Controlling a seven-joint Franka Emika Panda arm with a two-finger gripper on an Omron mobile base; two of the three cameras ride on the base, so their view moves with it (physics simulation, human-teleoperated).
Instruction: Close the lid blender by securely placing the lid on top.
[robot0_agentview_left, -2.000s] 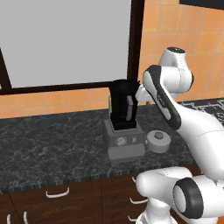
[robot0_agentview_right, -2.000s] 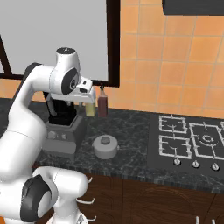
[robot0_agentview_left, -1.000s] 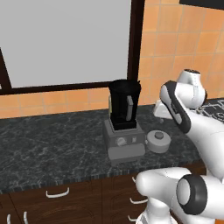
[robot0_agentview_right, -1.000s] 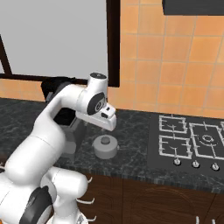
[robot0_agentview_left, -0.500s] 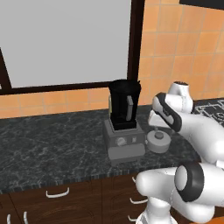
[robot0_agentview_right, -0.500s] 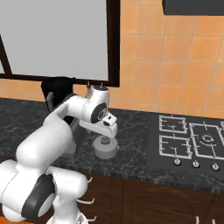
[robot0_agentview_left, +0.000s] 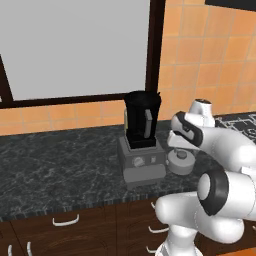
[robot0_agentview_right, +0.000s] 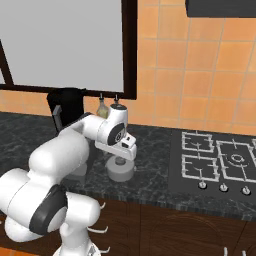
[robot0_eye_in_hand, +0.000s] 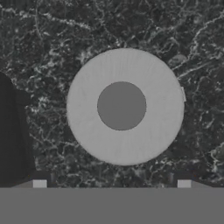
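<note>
Hand view: lid (robot0_eye_in_hand: 125, 106) on counter (robot0_eye_in_hand: 52, 39) below, jaws spread, nothing between; blender (robot0_agentview_left: 142, 140) just beside.

arm (robot0_agentview_right: 70, 145): glossy white rounded links | dark grey joint rings | bulbous white base

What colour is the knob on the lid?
Darker grey than the light-grey lid around it; the hand view shows it best.

The arm is folded forward and low, the wrist turned downward — the pincer (robot0_eye_in_hand: 112, 183) seems spread wide, fingertips (robot0_eye_in_hand: 40, 183) barely seen.
</note>
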